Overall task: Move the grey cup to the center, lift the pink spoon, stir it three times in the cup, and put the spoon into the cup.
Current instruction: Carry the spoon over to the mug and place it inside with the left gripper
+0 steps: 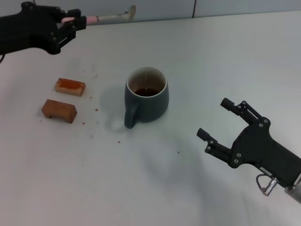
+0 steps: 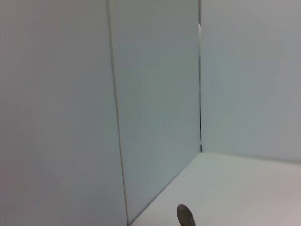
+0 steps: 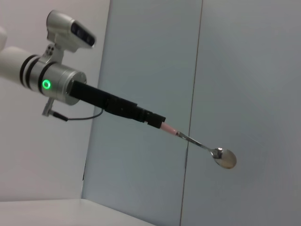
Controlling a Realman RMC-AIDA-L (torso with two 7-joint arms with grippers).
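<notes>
The grey cup [image 1: 146,95] stands upright near the middle of the table, handle toward me, with dark liquid inside. My left gripper [image 1: 70,24] is at the far left, raised above the table, shut on the pink handle of the pink spoon [image 1: 104,18]. The spoon sticks out level to the right, its silver bowl by the back wall. The spoon's bowl shows in the left wrist view [image 2: 185,216]. The right wrist view shows the left gripper [image 3: 155,120] holding the spoon [image 3: 202,147] in the air. My right gripper [image 1: 217,123] is open and empty, right of the cup.
Two brown rectangular blocks [image 1: 70,86] [image 1: 59,110] lie left of the cup. Small crumbs are scattered on the white table [image 1: 211,56] around them. A pale wall runs along the back.
</notes>
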